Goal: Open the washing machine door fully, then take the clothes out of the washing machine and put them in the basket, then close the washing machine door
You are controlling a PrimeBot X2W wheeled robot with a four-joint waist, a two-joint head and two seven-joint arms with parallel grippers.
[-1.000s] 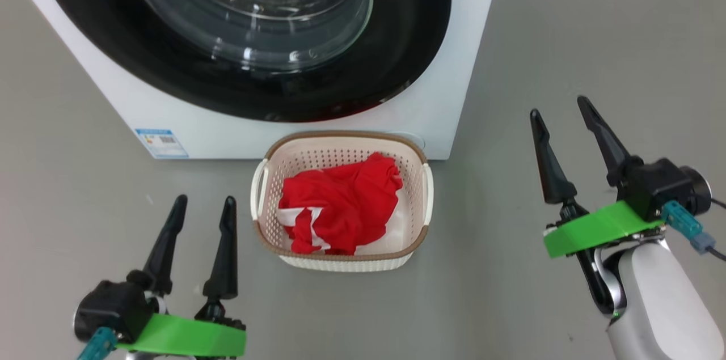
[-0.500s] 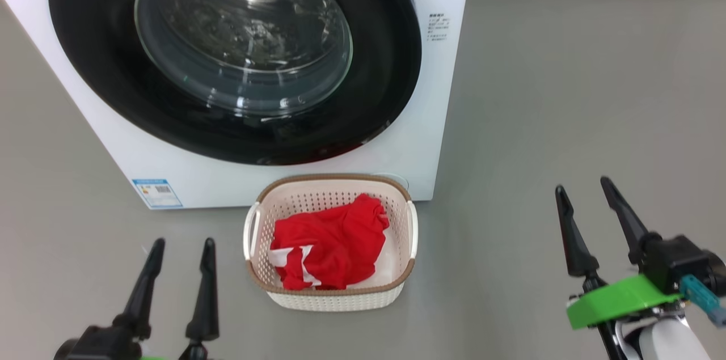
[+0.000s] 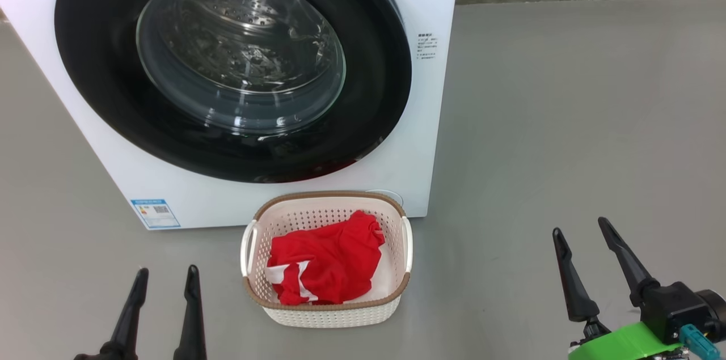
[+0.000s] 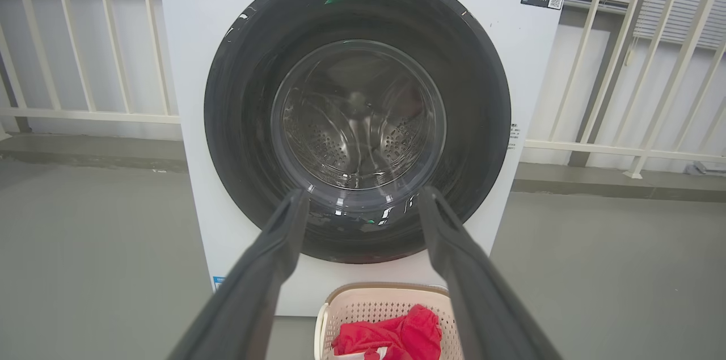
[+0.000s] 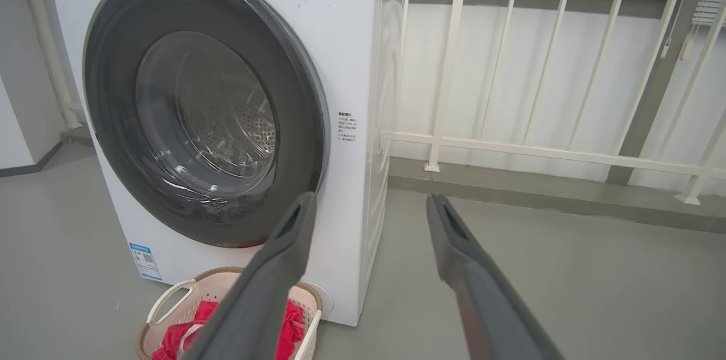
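Left pincer (image 3: 168, 272) and right pincer (image 3: 580, 225) spread; clothes (image 3: 326, 263) in basket (image 3: 329, 197) before closed washing machine door (image 3: 96, 82)

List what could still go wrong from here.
1. A red glint shows under the washing machine door at its bottom rim. It is probably a reflection of the clothes in the basket, but it could be trapped fabric.
2. In the right wrist view the door's edge seems to stand proud of the washing machine, so it may not be latched.
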